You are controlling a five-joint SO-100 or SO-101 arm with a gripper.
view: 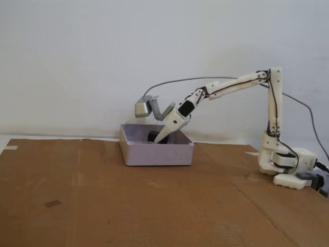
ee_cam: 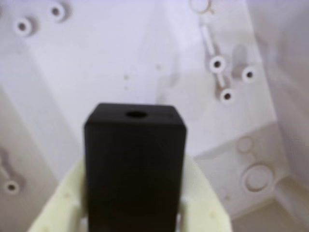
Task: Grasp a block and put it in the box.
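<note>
Wrist view: gripper [ee_cam: 133, 212] holds block [ee_cam: 135, 164] inside box [ee_cam: 159, 43].

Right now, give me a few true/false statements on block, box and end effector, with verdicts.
1. The end effector is shut on the block. True.
2. The block lies on the cardboard beside the box. False: it is held inside the box, in the fixed view.
3. The block's visible end face has a round hole. True.
4. The box sits at the arm's base. False: it stands apart, to the left of the base in the fixed view.
5. The block is white. False: it is black.
</note>
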